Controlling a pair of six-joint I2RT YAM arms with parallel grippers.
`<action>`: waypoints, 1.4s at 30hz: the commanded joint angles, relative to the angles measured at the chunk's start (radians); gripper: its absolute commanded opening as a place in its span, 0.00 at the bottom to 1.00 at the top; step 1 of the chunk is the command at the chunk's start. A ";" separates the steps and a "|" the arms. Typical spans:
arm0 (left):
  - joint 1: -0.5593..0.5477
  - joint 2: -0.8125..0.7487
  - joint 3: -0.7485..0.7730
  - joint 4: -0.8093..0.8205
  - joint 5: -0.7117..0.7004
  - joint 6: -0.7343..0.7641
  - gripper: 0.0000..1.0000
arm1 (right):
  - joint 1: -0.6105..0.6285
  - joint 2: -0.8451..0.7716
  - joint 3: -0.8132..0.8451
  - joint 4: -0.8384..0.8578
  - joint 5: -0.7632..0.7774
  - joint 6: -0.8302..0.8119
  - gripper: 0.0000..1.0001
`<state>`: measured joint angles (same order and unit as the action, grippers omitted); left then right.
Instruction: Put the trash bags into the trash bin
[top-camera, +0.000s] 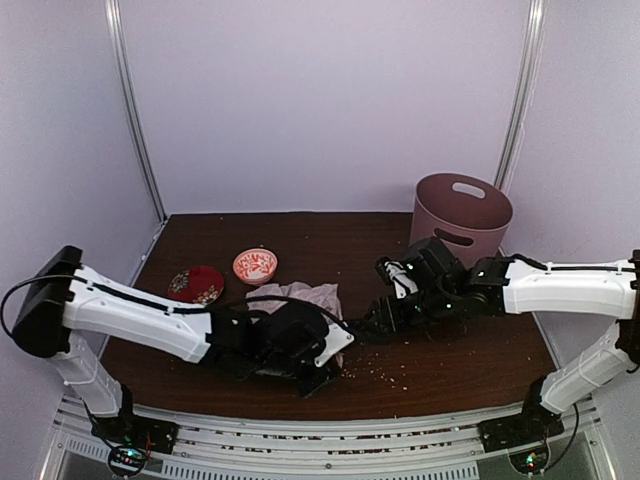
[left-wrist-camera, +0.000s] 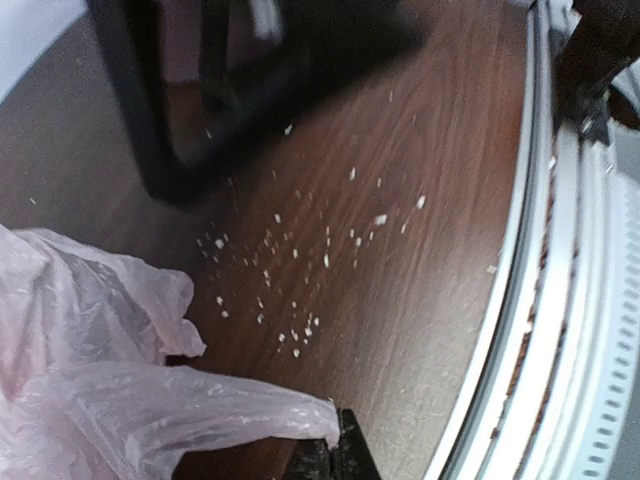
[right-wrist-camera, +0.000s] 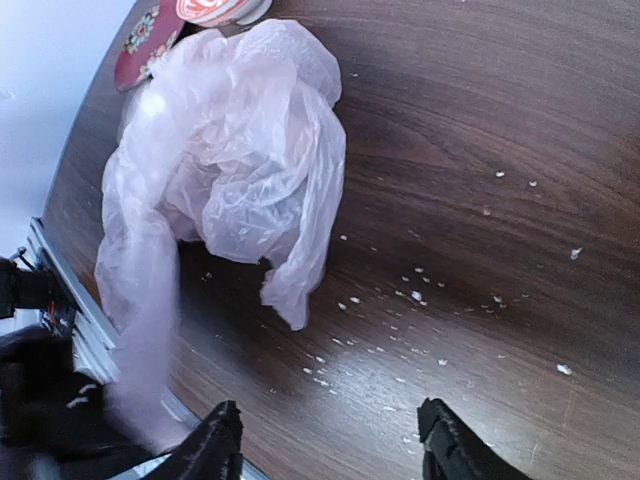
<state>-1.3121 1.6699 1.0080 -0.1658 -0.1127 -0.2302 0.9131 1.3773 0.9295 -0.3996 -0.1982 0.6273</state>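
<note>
One trash bag (top-camera: 300, 297) lies crumpled on the bench (top-camera: 470, 360), mid-width, toward the near edge. left end effector (left-wrist-camera: 335, 455): clamped tight on one drawn-out corner of it. right end effector (right-wrist-camera: 330, 412): jaws apart, nothing between them, low over white crumbs (right-wrist-camera: 400, 290) just beside the bag. trash bin (top-camera: 462, 215): upright at the far right corner, well apart from the bag.

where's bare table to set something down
Bare wood at the back, between the patterned bowl and the trash bin; also front right, among crumbs. Crowded centre-left: trash bag, left claw, red dish.
</note>
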 joint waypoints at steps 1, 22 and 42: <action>-0.004 -0.197 0.002 -0.056 -0.016 -0.015 0.00 | -0.017 0.083 0.033 0.129 -0.133 0.005 0.71; -0.004 -0.338 0.025 -0.123 -0.157 -0.151 0.00 | -0.026 0.323 0.303 -0.024 -0.122 -0.044 0.78; -0.004 -0.350 0.031 -0.087 -0.169 -0.218 0.00 | -0.014 0.369 0.160 0.291 -0.128 0.050 0.59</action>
<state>-1.3121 1.3460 1.0092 -0.2996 -0.2699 -0.4240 0.8921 1.7123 1.0966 -0.2165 -0.3271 0.6537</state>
